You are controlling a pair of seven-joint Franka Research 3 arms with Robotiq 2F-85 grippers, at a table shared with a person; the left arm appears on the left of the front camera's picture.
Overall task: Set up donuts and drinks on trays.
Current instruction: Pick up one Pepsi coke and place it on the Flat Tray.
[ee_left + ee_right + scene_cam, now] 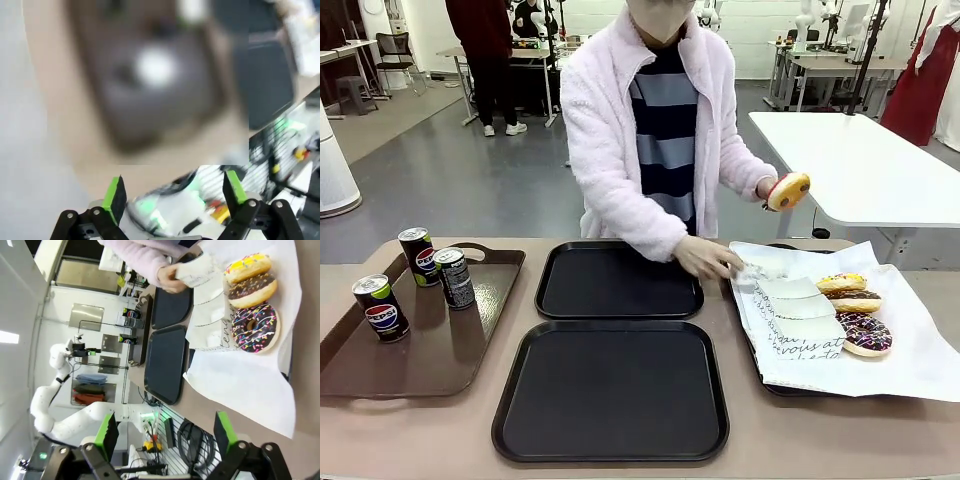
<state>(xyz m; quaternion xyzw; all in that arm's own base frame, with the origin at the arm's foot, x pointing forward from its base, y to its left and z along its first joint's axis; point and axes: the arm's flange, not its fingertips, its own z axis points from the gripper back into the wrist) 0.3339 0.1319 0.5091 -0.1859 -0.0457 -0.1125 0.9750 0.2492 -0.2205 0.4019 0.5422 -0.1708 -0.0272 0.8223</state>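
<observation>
- The left wrist view is very blurry, and a brown shape (pixel 150 100) there is hard to make out.
- The white paper (pixel 910 360) hides most of the tray under it.
- The left gripper (pixel 174 192) and the right gripper (pixel 166 432) both have their jaws wide apart.
- Two black trays (pixel 618 282) (pixel 610 390) lie in the middle of the table.
- Three Pepsi cans (pixel 380 308) (pixel 417 256) (pixel 454 278) stand on the brown tray (pixel 440 350).
- Three donuts (pixel 842 283) (pixel 853 300) (pixel 866 333) lie on the paper.
- A fourth donut (pixel 788 191) is in the person's hand (pixel 766 189).

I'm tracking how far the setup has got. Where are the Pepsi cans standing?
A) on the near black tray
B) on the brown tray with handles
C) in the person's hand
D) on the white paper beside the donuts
B: all three Pepsi cans stand upright on the brown tray with handles, at the robot's left side of the table.
</observation>
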